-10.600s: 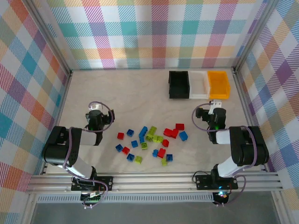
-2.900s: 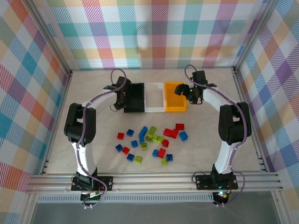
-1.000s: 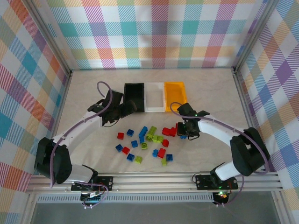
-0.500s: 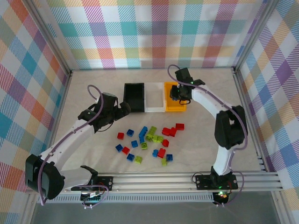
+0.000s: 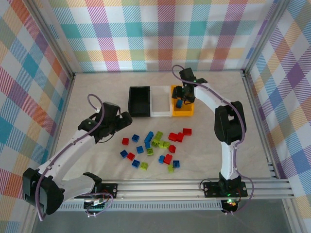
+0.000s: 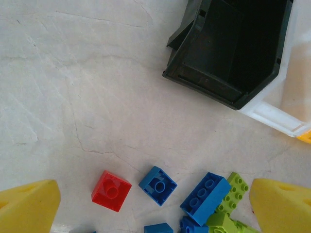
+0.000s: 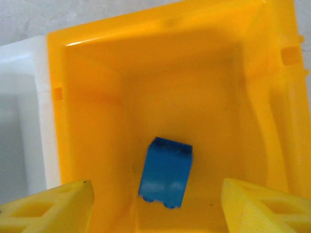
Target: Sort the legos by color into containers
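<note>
Risk sits in the crowded pile (image 5: 155,143): with a blue brick (image 7: 166,172) inside the far-right orange bin (image 7: 97,77) under the right gripper's (image 7: 156,213) spread fingers, the left gripper (image 5: 125,118), also spread wide, may pinch two differently coloured neighbours.

We see a pale marbled surface (image 5: 97,92) walled on three sides by pastel plaid fabric (image 5: 160,34), aluminium rails (image 5: 160,187) along its near edge.

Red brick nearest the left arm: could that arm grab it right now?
Probably yes: the left tool hangs open nearby, the red brick lies uncovered, and the nearest blue brick sits apart from it.
</note>
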